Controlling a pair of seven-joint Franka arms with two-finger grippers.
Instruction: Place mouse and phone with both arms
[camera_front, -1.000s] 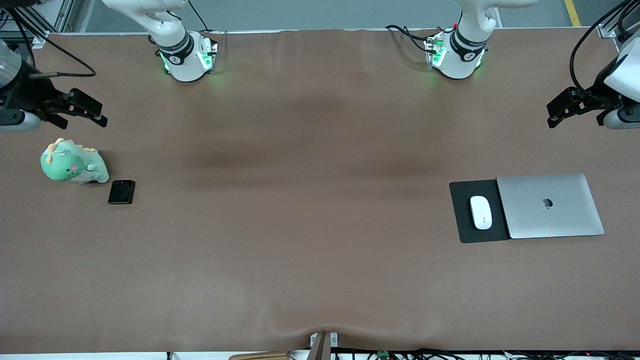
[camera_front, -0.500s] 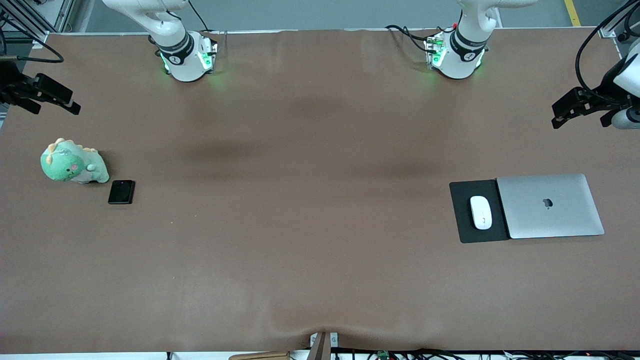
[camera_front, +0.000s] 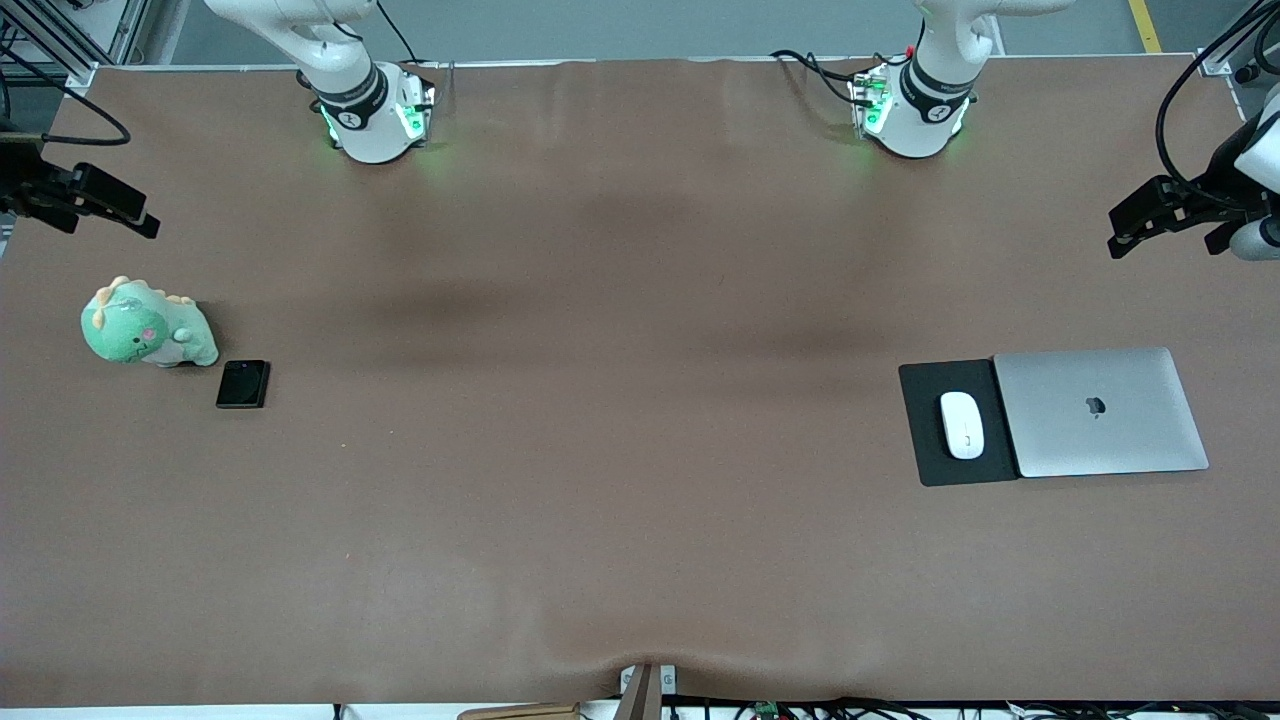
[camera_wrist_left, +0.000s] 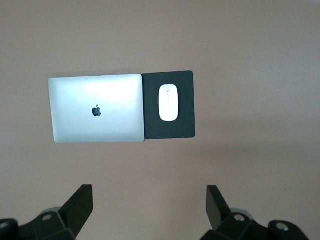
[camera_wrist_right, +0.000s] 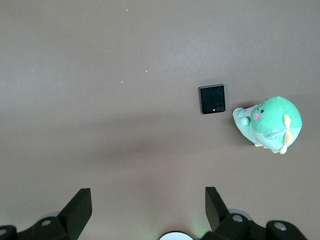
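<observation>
The white mouse (camera_front: 962, 424) lies on a black mouse pad (camera_front: 930, 440) at the left arm's end of the table; it also shows in the left wrist view (camera_wrist_left: 168, 102). The black phone (camera_front: 243, 384) lies on the table at the right arm's end, beside a green plush toy (camera_front: 145, 325); the phone also shows in the right wrist view (camera_wrist_right: 212, 99). My left gripper (camera_front: 1150, 218) is open and empty, high over the table's edge. My right gripper (camera_front: 105, 205) is open and empty, high over the edge at its own end.
A closed silver laptop (camera_front: 1098, 411) lies against the mouse pad, toward the table's end. The plush toy (camera_wrist_right: 269, 123) sits close to the phone. The brown table (camera_front: 620, 400) stretches wide between the two groups.
The right gripper has drawn outward toward its end of the table; the left one has barely moved. The mouse, phone, laptop and toy have not moved.
</observation>
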